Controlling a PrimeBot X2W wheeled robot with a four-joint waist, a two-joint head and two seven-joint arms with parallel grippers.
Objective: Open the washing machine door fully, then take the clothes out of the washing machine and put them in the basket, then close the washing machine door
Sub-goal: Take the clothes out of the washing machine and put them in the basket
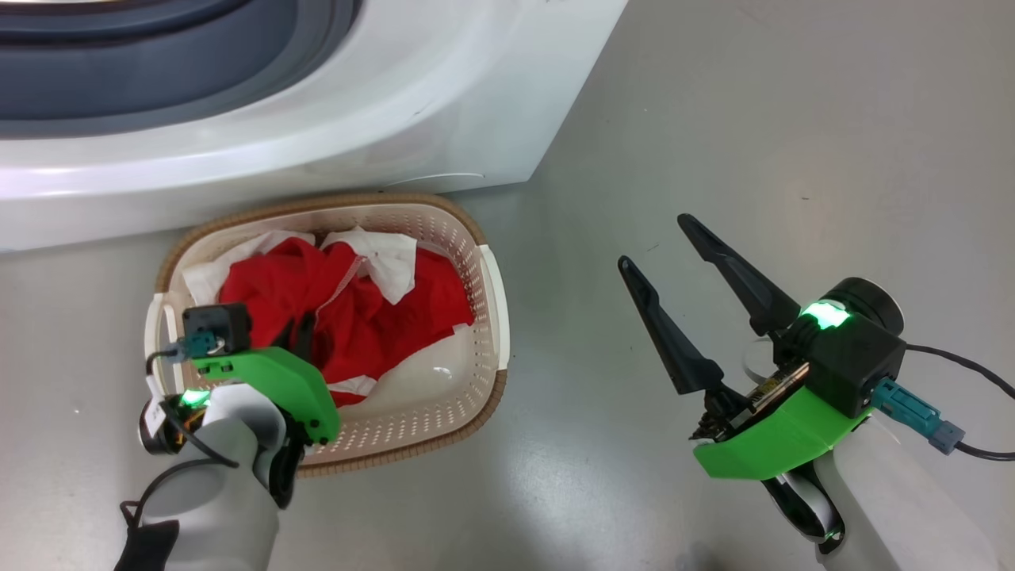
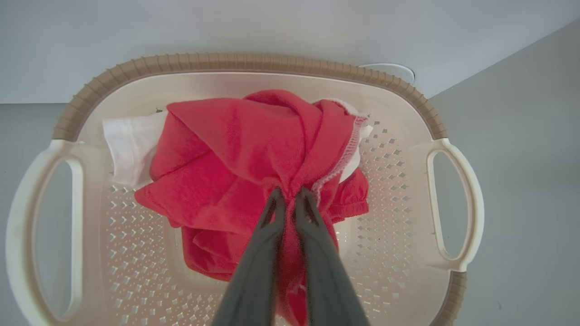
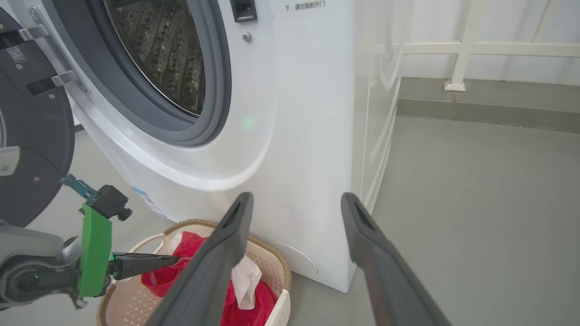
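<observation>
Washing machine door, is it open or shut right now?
Open: the washing machine door stands swung aside, and the steel drum shows uncovered behind the gasket.

Bright red clothes [image 1: 349,317], white patches, white stitched trim along one edge. Cream basket [image 1: 476,270], walls and bottom pierced with rows of small diamond holes; rim [image 2: 244,61] brown, ribbed woven look. Glossy white washing machine [image 1: 412,111]; gasket [image 1: 158,71] grey-blue; drum [image 3: 158,54] steel, dotted all over with perforations. Washing machine door [image 3: 36,149]: dull black. Floor [image 1: 753,159] plain grey. Left hand [image 2: 290,195] and right hand [image 1: 654,241]: dark charcoal fingers, bright green wrist brackets [image 1: 293,381], green lights [image 1: 825,316] glowing.
</observation>
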